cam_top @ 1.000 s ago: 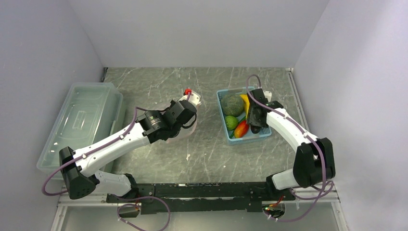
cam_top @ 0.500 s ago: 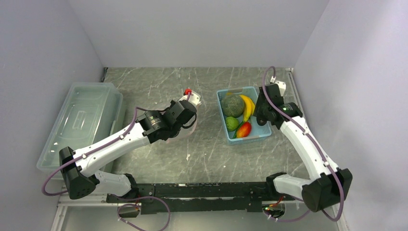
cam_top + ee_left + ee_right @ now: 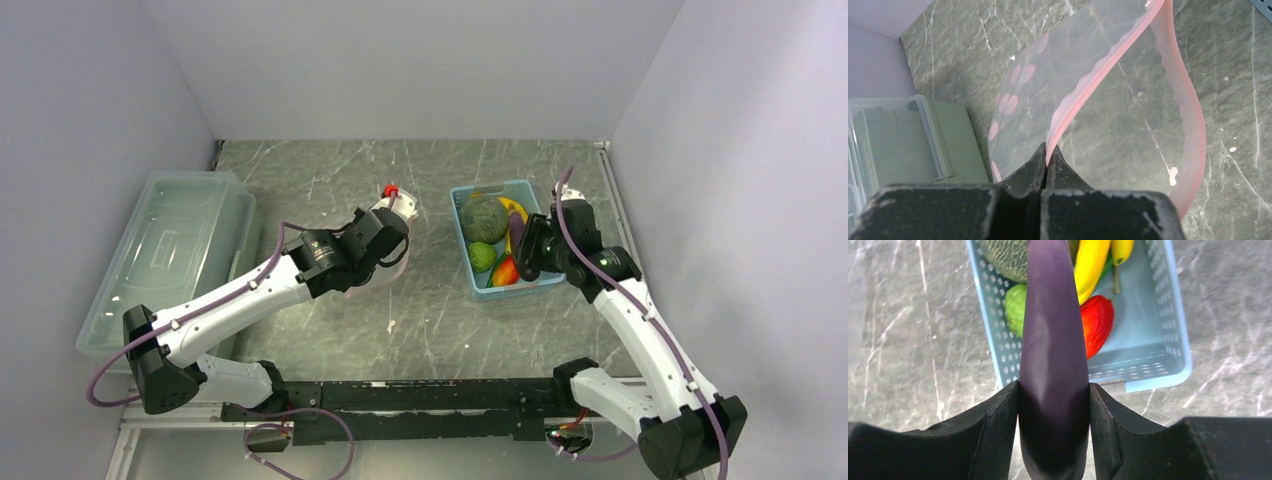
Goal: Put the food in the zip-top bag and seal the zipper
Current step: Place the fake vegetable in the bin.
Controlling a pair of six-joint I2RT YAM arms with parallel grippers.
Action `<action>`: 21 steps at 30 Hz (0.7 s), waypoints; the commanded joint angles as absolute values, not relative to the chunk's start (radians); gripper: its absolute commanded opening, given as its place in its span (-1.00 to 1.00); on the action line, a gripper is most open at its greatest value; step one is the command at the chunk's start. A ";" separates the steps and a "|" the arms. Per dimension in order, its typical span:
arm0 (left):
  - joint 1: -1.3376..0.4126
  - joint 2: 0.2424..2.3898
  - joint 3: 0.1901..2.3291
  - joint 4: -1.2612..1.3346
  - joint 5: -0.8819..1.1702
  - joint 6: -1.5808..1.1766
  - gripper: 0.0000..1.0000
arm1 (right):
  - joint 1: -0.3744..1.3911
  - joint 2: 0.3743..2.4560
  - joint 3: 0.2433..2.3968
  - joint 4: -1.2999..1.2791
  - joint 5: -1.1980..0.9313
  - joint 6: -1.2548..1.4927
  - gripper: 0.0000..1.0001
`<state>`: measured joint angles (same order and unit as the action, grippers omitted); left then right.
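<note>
Grey-green marbled tabletop (image 3: 430, 310) carries a large translucent lidded plastic bin (image 3: 170, 250) at the top view's left edge. Near mid-frame lies the clear, floppy zip-top bag (image 3: 1088, 55), and the left wrist view shows its narrow pink zipper strip (image 3: 1193, 125) gaping in a loop, with the left gripper (image 3: 1047, 157) pinched tight on one lip. Right of centre, over the light-blue perforated basket (image 3: 1168, 315), the right gripper (image 3: 1054, 390) clamps the smooth purple eggplant (image 3: 1050, 315) between part-spread fingers, above a netted dark green round fruit (image 3: 1003, 255), yellow banana (image 3: 1090, 265), glossy red-orange fruit (image 3: 1096, 322) and lime-green fruit (image 3: 1015, 307).
</note>
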<state>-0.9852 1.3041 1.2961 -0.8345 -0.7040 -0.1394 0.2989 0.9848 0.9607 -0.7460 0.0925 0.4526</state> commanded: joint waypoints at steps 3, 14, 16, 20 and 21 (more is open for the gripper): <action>-0.982 1.290 1.290 -0.808 -0.710 -0.146 -1.00 | 0.304 0.887 0.904 -0.616 -0.065 0.361 -1.00; -0.982 1.284 1.288 -0.805 -0.704 -0.144 -1.00 | 0.314 0.952 0.833 -0.424 -0.062 0.230 -1.00; -0.982 1.284 1.288 -0.805 -0.704 -0.144 -1.00 | 0.316 0.976 0.825 -0.388 -0.047 0.218 -1.00; -0.982 1.282 1.286 -0.803 -0.702 -0.143 -1.00 | 0.316 1.046 0.828 -0.350 -0.025 0.179 -1.00; -0.982 1.283 1.286 -0.804 -0.701 -0.143 -1.00 | 0.316 1.065 0.829 -0.343 -0.023 0.176 -1.00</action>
